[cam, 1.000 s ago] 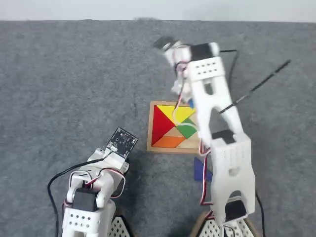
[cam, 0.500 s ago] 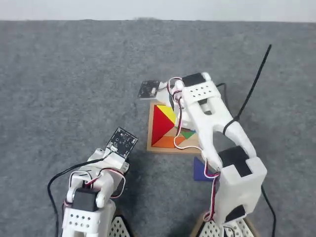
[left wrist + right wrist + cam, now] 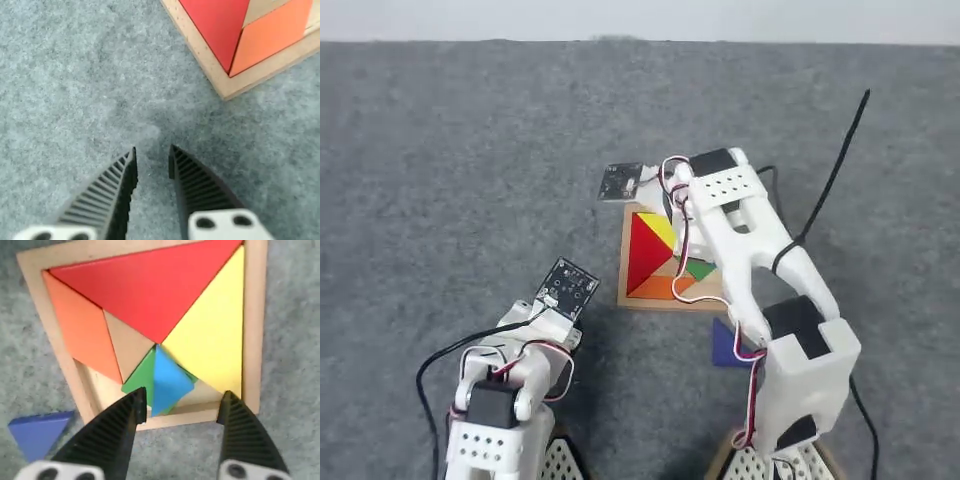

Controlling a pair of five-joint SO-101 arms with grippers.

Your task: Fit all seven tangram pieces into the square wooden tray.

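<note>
The square wooden tray (image 3: pixel 623 255) sits on the grey, felt-covered worktop (image 3: pixel 470 150), a little to the right of its middle, and the right arm (image 3: pixel 760 250) leans out over the tray from the near edge. Its right gripper (image 3: pixel 183 397) hangs directly above the tray's right rim with the jaws spread wide and nothing between them. Inside the tray, a big red triangle (image 3: pixel 150 295) fills one side and a big yellow triangle (image 3: pixel 215 340) fills the next, the two meeting along a long edge. An orange piece (image 3: pixel 80 335) lies flat against the red on the other side, and a pale wood-coloured triangle (image 3: pixel 127 345) is wedged between them. A green piece (image 3: pixel 140 380) sits toward the right rim with a light blue piece (image 3: pixel 167 380) on or against it. From here it looks as if the blue one rides over the green instead of lying flat, but I can't be sure. A dark blue triangle (image 3: pixel 725 343) lies out on the felt just off the tray's near right corner, between the tray and the right arm's base. The left gripper (image 3: pixel 152 150) hovers low over bare felt near the tray's near left corner, its jaws parted by a narrow gap and holding nothing.
</note>
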